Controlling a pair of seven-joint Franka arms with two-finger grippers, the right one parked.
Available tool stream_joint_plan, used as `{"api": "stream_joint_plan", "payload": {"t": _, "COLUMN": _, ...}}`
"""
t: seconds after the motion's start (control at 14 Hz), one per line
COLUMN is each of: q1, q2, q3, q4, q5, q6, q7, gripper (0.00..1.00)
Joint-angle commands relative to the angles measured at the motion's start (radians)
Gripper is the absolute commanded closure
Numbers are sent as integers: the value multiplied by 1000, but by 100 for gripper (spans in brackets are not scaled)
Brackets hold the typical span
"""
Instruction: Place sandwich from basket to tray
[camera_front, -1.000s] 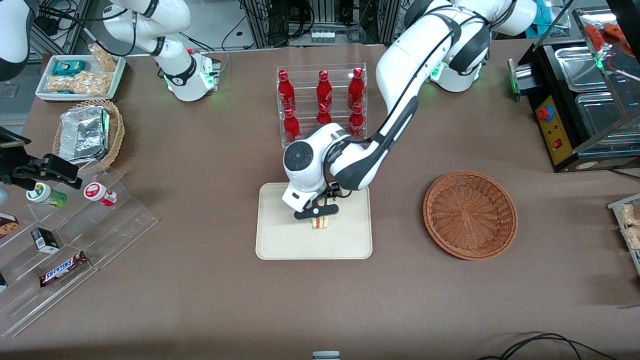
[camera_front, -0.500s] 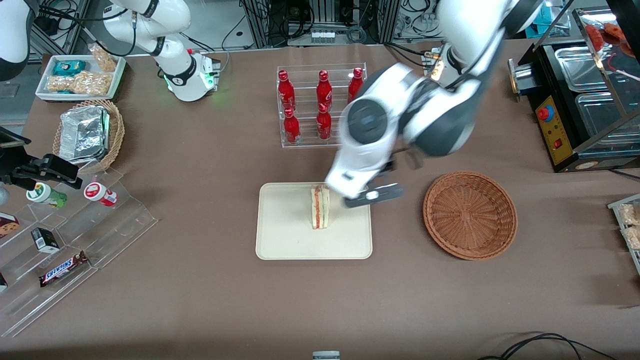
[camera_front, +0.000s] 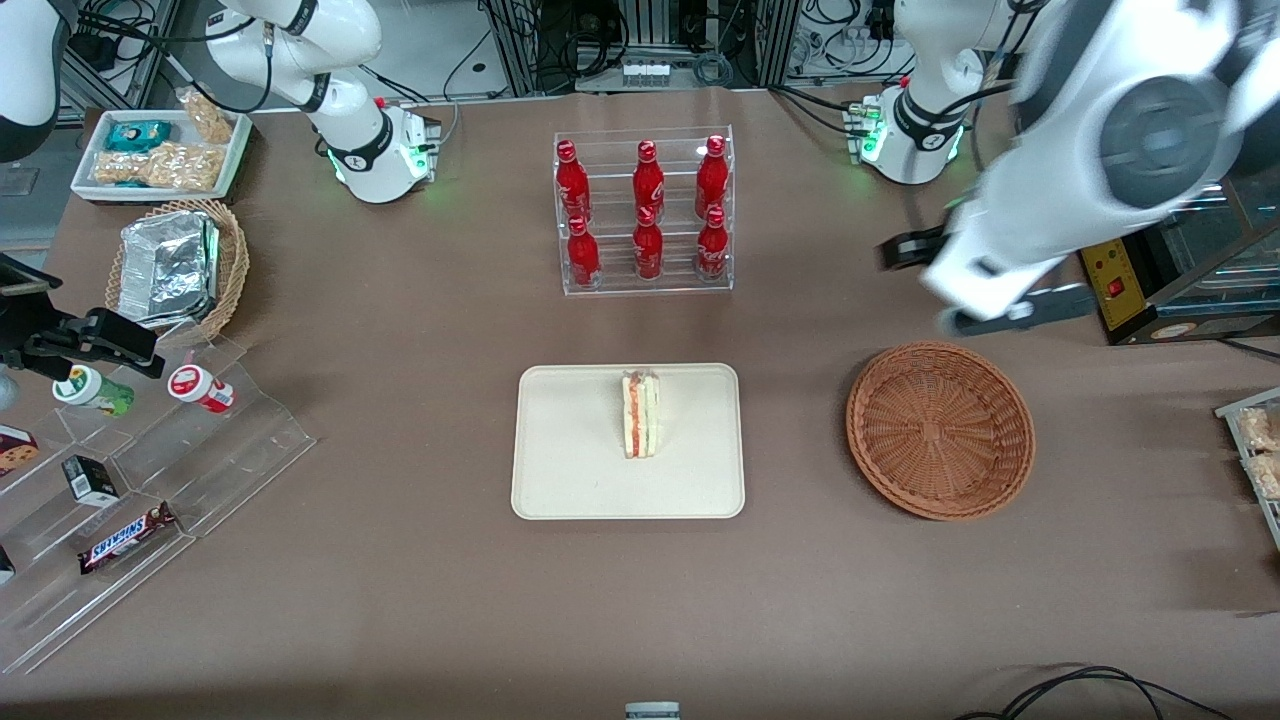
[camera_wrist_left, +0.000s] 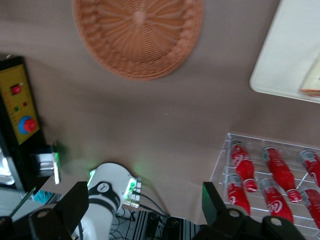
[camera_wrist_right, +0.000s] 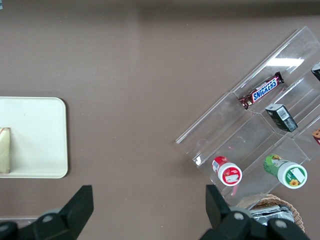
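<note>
Sandwich (camera_front: 640, 414) on tray (camera_front: 560, 470), gripper (camera_front: 985, 290) well apart, open

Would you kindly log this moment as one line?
triangular white-bread sandwich: on cream plastic tray | round reddish-brown wicker basket: empty | gripper: open, above table, farther than basket

Noted a matte brown table cover (camera_front: 400, 600) under even overhead light with soft shadows. Logged a clear acrylic rack (camera_front: 645, 280) of red bottles (camera_front: 648, 180) mid-table. Found a stepped acrylic display (camera_front: 240, 440) with a Snickers bar (camera_front: 125, 538) toward the parked arm's end, near a tan wicker basket (camera_front: 232, 262) holding a foil container (camera_front: 165, 268) and a white tray (camera_front: 232, 150) of snack packets. Recorded a black appliance (camera_front: 1130, 300) with a yellow control panel toward the working arm's end. Saw metal frames and cables (camera_front: 650, 50) past the table's edge.
</note>
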Motion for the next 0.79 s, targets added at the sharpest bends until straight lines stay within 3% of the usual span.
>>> {"api": "stream_joint_plan", "payload": {"t": 0.0, "q1": 125, "q2": -180, "q3": -10, "q4": -236, "q5": -12, "q6": 48, "q7": 86, "gripper": 0}}
{"api": "stream_joint_plan", "payload": {"t": 0.29, "q1": 233, "q2": -229, "q3": -10, "q4": -249, "q5": 10, "q6": 90, "q7": 140, "gripper": 0}}
{"api": "stream_joint_plan", "payload": {"t": 0.43, "q1": 234, "q2": -260, "q3": -9, "q4": -241, "q5": 99, "q6": 79, "q7": 254, "gripper": 0}}
{"api": "stream_joint_plan", "payload": {"t": 0.71, "q1": 234, "q2": -219, "q3": -12, "q4": -112, "q5": 89, "q6": 51, "q7": 258, "gripper": 0}}
